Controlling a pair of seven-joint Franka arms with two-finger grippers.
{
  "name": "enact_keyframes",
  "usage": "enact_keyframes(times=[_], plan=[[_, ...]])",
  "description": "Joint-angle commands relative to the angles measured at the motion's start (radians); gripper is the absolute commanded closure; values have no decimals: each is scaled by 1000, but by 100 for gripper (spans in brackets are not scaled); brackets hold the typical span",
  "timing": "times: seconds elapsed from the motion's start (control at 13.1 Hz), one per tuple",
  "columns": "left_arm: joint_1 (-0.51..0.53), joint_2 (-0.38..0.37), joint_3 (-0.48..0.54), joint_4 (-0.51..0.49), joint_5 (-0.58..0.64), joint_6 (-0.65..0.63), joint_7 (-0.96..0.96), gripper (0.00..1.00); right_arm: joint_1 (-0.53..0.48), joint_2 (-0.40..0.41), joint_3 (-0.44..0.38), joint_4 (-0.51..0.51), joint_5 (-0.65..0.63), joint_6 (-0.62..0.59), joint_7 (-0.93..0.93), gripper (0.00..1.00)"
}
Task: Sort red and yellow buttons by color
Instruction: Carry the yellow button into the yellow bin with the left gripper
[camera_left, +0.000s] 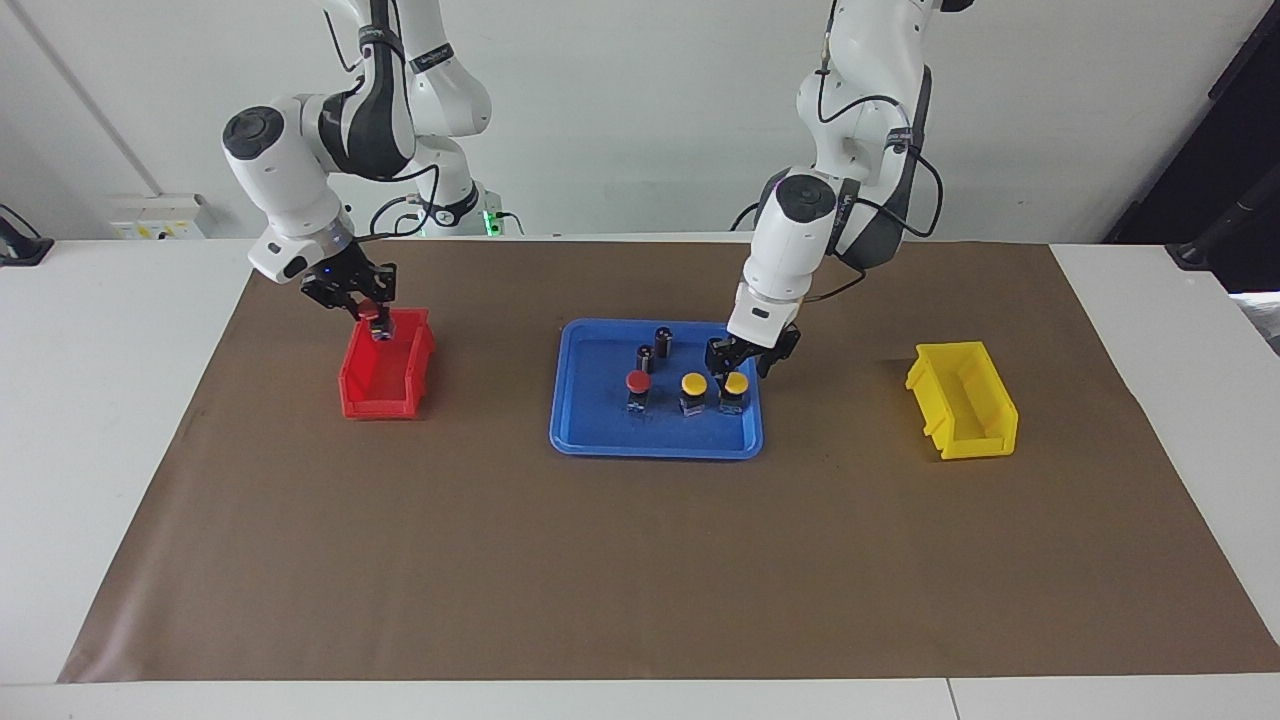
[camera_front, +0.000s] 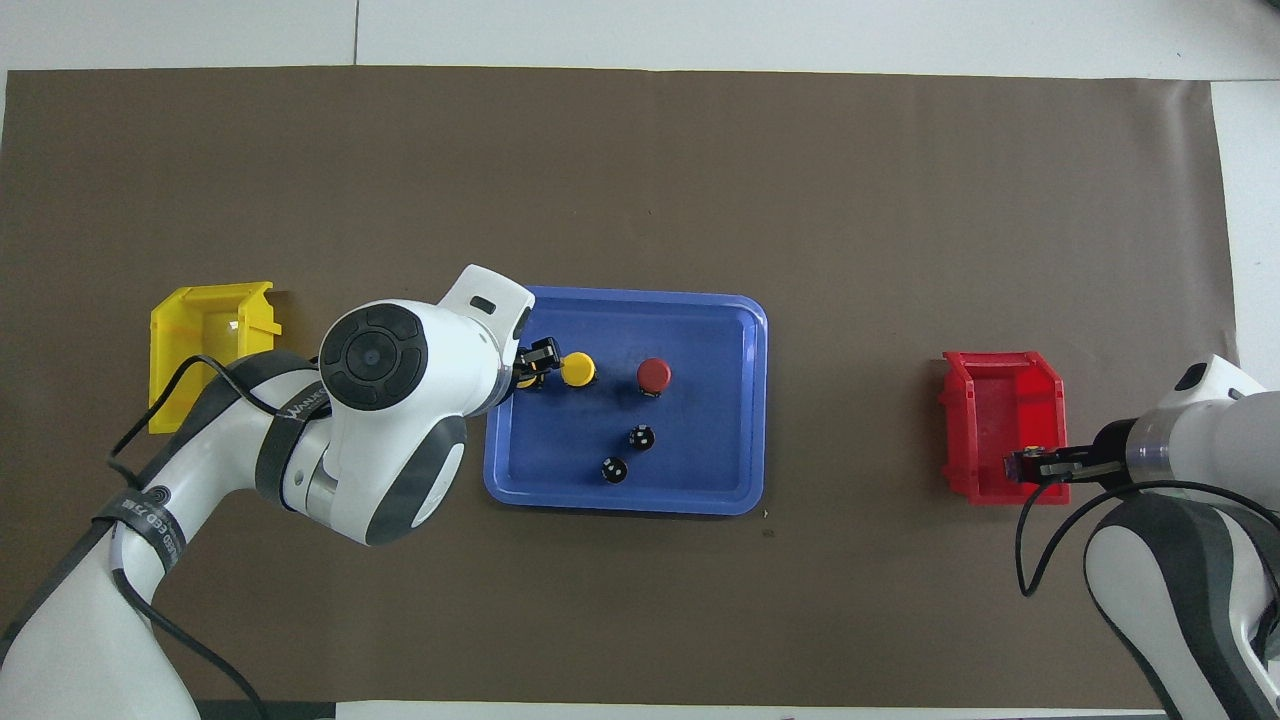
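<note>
A red-capped push button (camera_left: 372, 316) sits pinched in the right tool (camera_left: 371, 322) over the red plastic bin (camera_left: 385, 385). The left tool (camera_left: 748, 358), fingers spread, hangs over the blue plastic tray (camera_left: 655, 440) above a yellow-capped push button (camera_left: 735, 384).

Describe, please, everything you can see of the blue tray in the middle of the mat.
The blue tray is a shallow rectangle with rounded corners and a raised rim, apparently plastic, lying flat on the brown mat between the red bin and the yellow bin. Upright in it stand one red button, two yellow buttons and, nearer the robots, two dark cylinders. The left tool hangs just above its corner.
</note>
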Motion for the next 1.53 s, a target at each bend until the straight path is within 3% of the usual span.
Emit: enact_keyframes(times=[0.0,0.23,0.54,0.84,1.0,1.07,1.3,1.45], plan=[[-30,30,16,14,-16,23,-6,25,-18,22,14,-52,6,92,-26,81],[-29,30,16,14,-16,18,-6,32,-15,45,16,-81,6,130,-20,81],[-21,35,19,48,-15,-8,-6,54,6,46,16,-86,6,146,-14,81],[-17,50,21,86,-8,-56,-6,84,11,46,16,-86,6,147,1,80],[-17,39,22,104,-8,-115,-5,88,9,46,16,-86,6,147,-3,75],[-13,18,25,132,-7,-188,1,88,11,46,16,-86,6,147,1,63],[32,-46,27,204,-8,-366,27,93,11,66,17,-41,6,124,-3,60],[124,-88,27,194,-8,-414,128,95,11,92,17,26,6,65,-5,58]])
